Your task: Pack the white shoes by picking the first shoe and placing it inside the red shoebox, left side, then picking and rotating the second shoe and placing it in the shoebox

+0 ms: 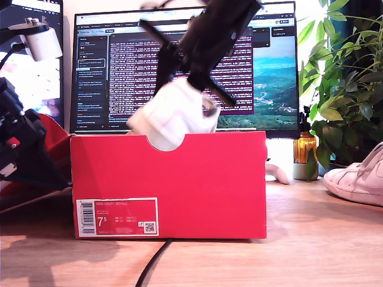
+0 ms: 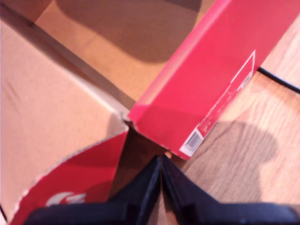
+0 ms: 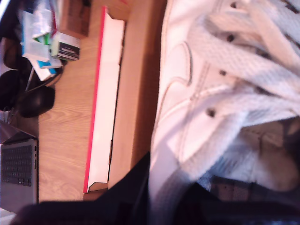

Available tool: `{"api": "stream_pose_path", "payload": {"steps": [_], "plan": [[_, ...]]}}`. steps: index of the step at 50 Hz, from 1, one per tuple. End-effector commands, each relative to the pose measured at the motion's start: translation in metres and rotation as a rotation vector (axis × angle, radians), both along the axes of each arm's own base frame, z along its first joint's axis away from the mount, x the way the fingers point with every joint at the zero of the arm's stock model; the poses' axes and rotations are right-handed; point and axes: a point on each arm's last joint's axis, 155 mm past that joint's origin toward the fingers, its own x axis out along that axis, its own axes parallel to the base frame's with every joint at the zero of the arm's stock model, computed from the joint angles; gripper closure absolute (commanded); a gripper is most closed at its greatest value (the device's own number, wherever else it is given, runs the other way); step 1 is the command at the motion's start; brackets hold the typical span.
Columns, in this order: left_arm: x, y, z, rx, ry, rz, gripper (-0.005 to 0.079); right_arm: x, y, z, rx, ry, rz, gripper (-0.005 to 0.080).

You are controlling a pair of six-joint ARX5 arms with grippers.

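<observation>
Hanging above the red shoebox (image 1: 170, 182), the second gripper (image 1: 190, 73) clamped a white shoe (image 1: 173, 113) whose toe dipped into the notch of the box's front wall. The other white shoe (image 1: 359, 176) lay beyond the box's end. Only the first wrist view showed the first gripper (image 2: 160, 187), jaws pressed together, just outside the box's corner and above the wooden table (image 2: 253, 154); the box's floor was bare cardboard.
</observation>
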Motion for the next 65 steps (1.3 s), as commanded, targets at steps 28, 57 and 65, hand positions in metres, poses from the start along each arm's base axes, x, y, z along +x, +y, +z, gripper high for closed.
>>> {"api": "stream_pose_path", "payload": {"steps": [28, 57, 65], "plan": [[0.0, -0.001, -0.001, -0.005, 0.002, 0.002, 0.0761, 0.016, 0.018, -0.032, -0.037, -0.022, -0.016, 0.0765], [0.0, -0.001, -0.001, -0.004, 0.003, 0.002, 0.0761, 0.011, 0.025, -0.05, -0.054, 0.005, 0.0, 0.0441], [0.0, -0.001, -0.001, -0.004, 0.003, 0.002, 0.0761, 0.015, 0.029, -0.033, -0.04, -0.01, 0.007, 0.0441]]}}
